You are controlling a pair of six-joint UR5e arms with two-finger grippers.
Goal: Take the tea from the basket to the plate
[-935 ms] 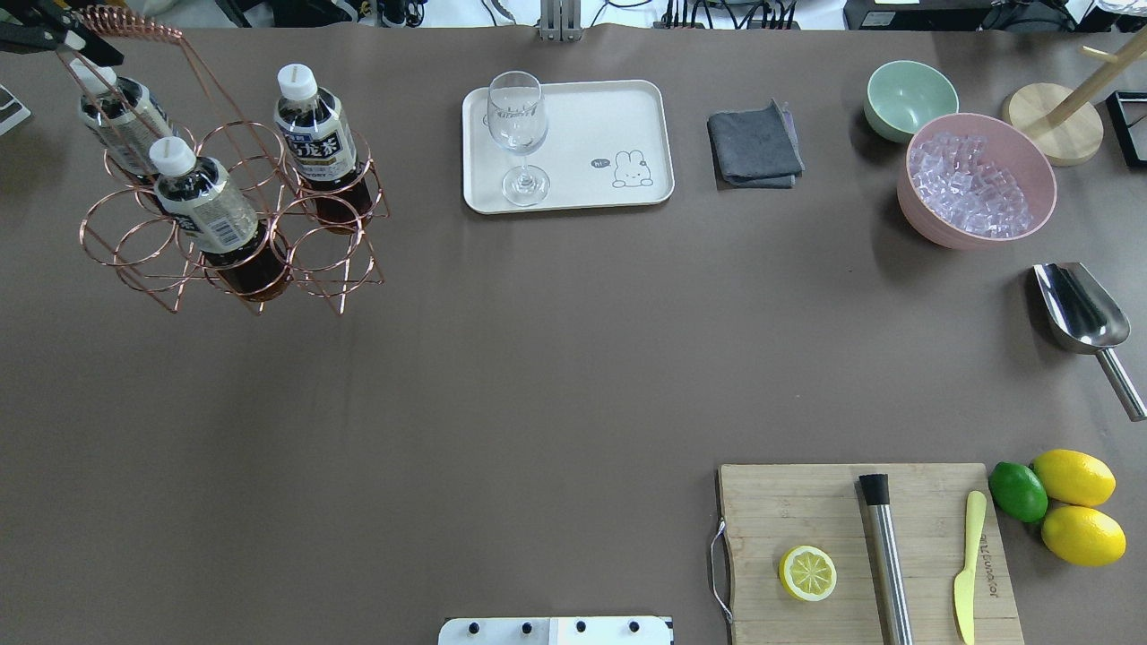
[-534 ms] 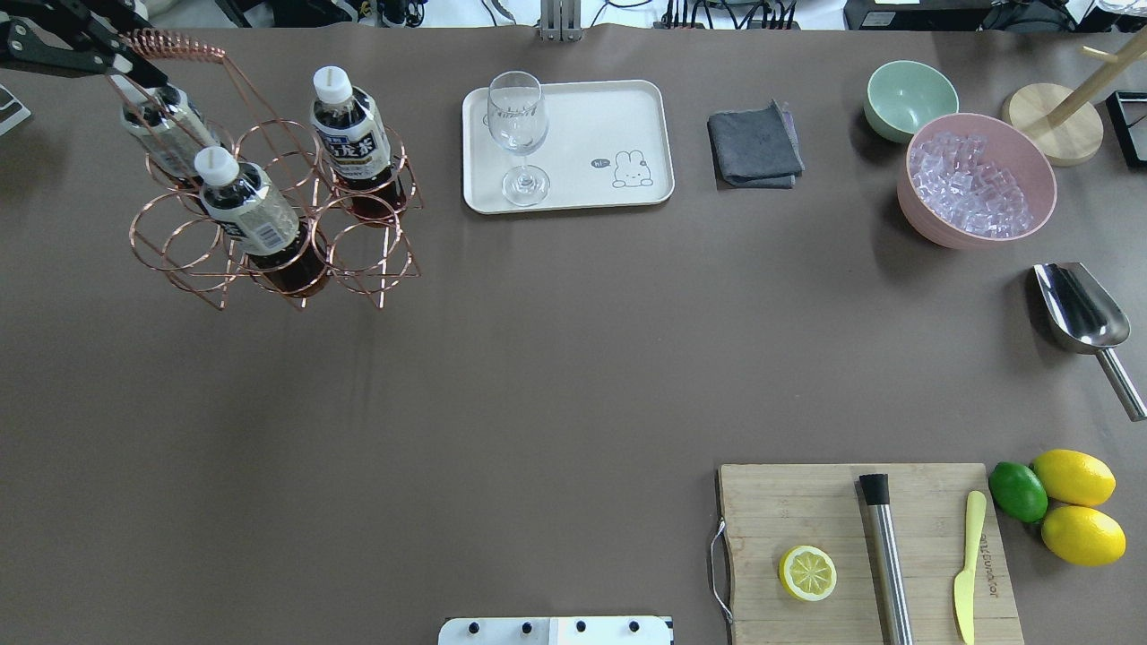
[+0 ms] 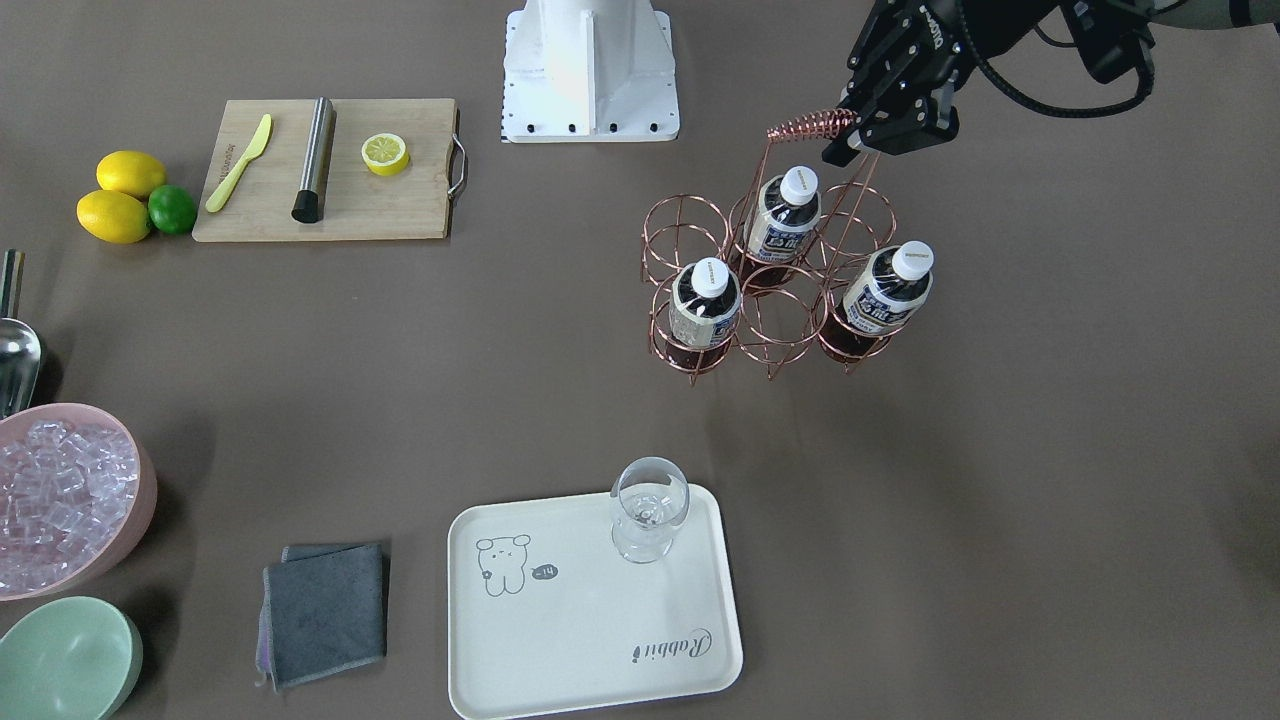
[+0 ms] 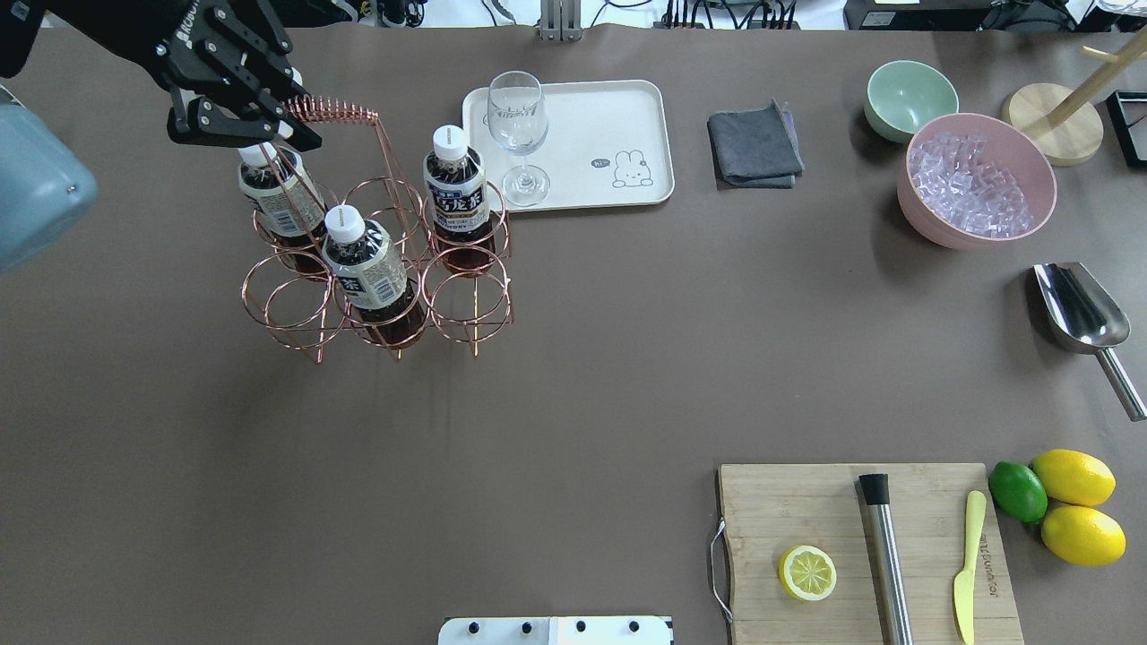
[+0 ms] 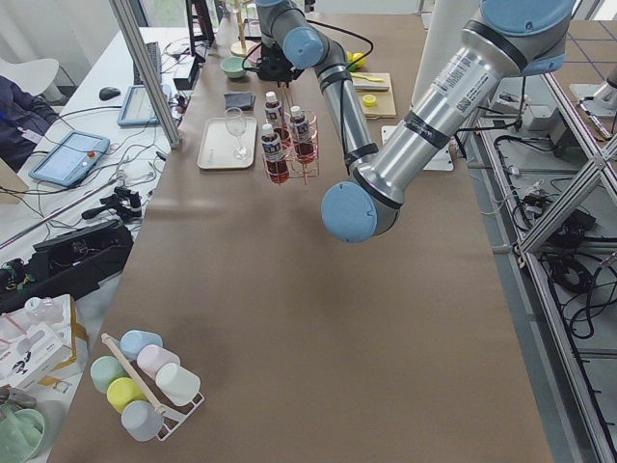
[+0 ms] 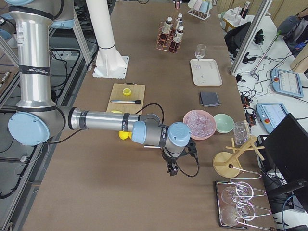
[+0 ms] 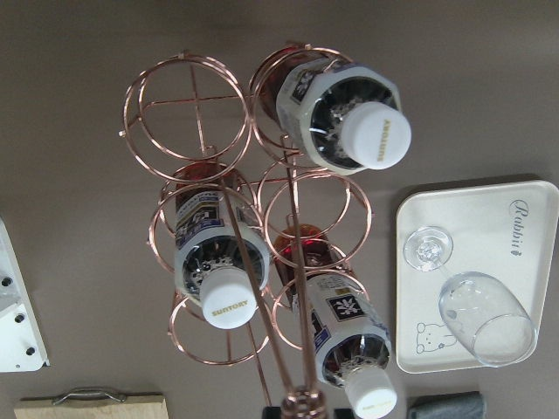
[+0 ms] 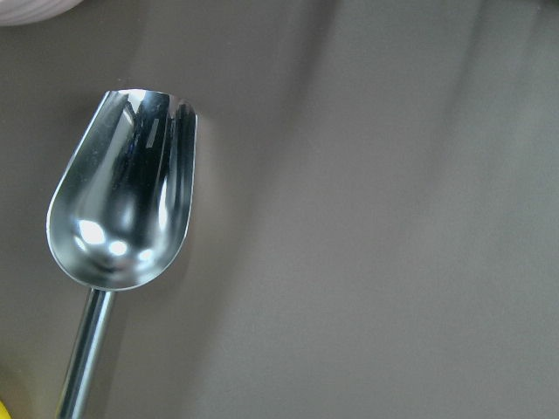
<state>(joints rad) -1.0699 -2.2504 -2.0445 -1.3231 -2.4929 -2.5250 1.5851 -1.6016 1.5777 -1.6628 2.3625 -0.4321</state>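
Three tea (image 4: 367, 269) bottles sit in basket (image 4: 466, 309) cells, basket near plate (image 4: 618, 116) on tabletop (image 4: 573, 376). left hand (image 4: 300, 115) pinching basket's coiled handle (image 4: 336, 109). right hand (image 6: 172, 169) by scoop (image 8: 122, 218), spread wide open

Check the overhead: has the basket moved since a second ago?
Yes. The basket, held by the left gripper, has travelled right toward the plate, which has stayed put.

Left gripper (image 4: 300, 125) clamped on basket (image 4: 345, 111) handle, right gripper (image 6: 172, 169) low, pointing down.
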